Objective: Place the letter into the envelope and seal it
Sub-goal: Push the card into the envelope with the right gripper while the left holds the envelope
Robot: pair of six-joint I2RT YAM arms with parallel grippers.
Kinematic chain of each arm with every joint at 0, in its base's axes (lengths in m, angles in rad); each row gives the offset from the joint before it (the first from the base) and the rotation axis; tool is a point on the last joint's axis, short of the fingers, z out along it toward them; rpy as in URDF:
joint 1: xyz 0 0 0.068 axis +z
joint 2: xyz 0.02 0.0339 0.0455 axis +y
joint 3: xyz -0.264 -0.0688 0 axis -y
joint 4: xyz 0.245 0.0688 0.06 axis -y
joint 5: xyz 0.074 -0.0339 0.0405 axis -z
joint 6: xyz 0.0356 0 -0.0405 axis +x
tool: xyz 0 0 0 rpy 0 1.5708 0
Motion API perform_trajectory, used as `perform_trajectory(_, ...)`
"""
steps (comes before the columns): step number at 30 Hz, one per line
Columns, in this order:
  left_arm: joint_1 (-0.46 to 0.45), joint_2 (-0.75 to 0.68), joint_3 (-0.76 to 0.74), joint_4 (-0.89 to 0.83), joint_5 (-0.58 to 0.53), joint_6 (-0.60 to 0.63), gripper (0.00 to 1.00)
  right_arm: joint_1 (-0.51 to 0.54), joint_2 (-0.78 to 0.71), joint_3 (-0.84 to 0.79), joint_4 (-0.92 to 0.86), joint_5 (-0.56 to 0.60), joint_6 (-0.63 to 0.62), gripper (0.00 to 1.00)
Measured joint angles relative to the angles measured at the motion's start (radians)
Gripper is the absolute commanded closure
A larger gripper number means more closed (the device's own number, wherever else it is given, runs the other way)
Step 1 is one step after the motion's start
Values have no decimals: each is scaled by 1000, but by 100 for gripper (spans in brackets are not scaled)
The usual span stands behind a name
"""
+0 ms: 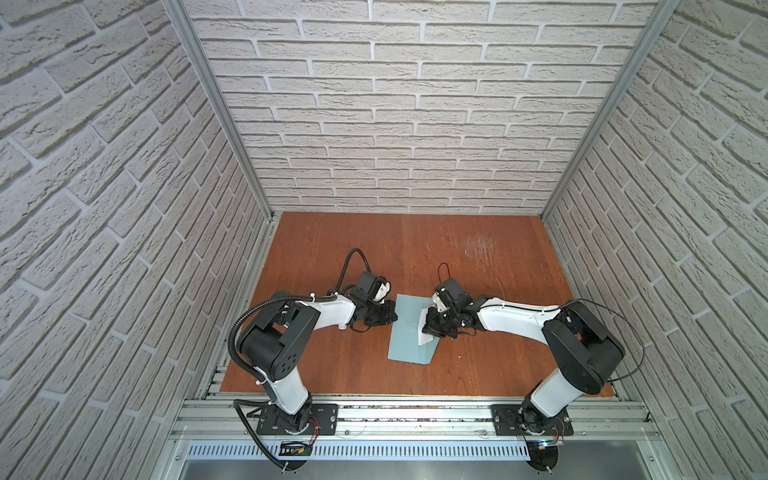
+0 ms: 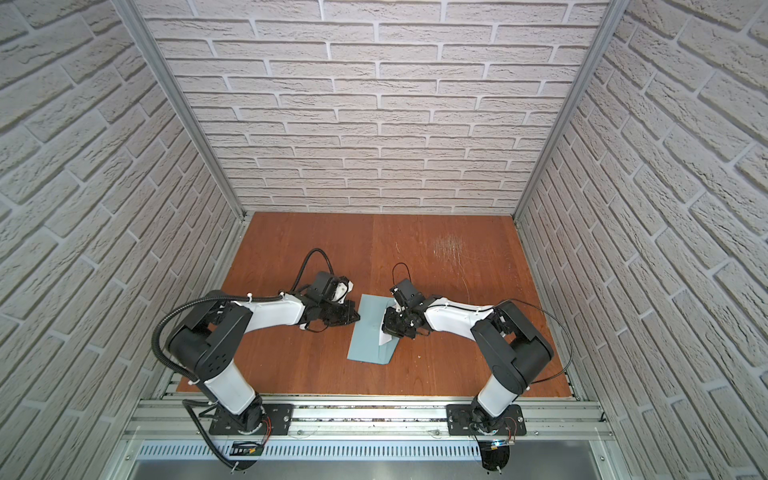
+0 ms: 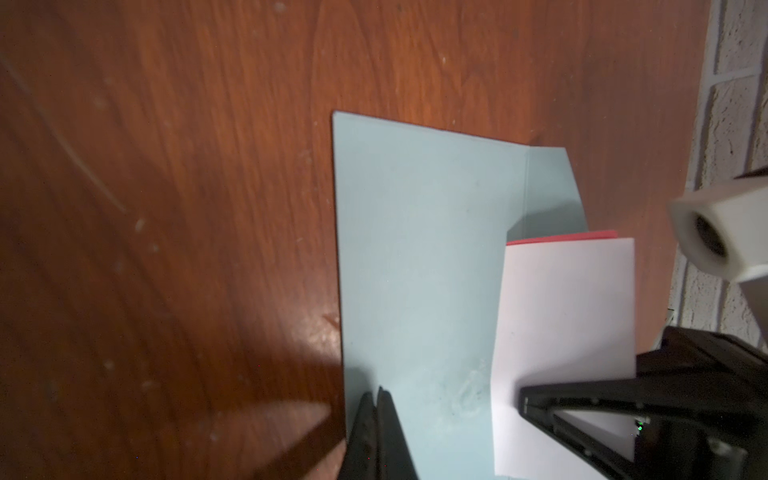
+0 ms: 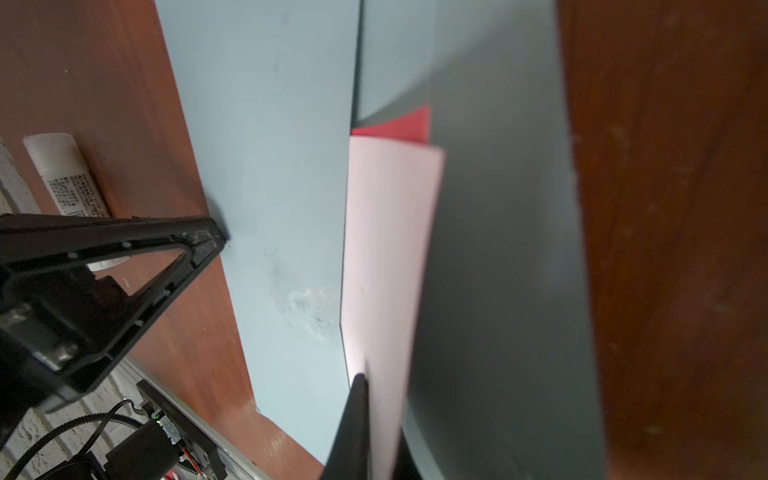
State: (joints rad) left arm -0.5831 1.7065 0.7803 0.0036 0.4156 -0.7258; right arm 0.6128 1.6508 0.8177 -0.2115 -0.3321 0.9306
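The envelope [image 1: 409, 336] lies mid-surface [image 1: 332, 249], flap open to the right. The left pincer [image 3: 377, 401], closed, seems to press its left edge. The right pincer [image 4: 359, 382], clamped on the letter [image 4: 390, 249], holds it tilted over the envelope's right side.

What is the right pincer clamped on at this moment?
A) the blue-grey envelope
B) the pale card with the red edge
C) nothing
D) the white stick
B: the right pincer is shut on the letter, holding it above the envelope, which lies on the table.
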Motion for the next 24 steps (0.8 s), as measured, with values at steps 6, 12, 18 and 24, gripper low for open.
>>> perform_trajectory(6, 0, 2, 1, 2, 6, 0, 100, 6, 40, 0, 59, -25, 16, 94)
perform_trajectory(12, 0, 2, 1, 2, 9, 0, 100, 11, 32, 0, 51, -23, 17, 79)
perform_trajectory(18, 0, 2, 1, 3, 9, -4, 100, 12, -22, 2, -27, 11, -3, 65)
perform_trajectory(24, -3, 2, 1, 3, 8, -4, 100, 13, -72, 23, -120, 55, -24, 60)
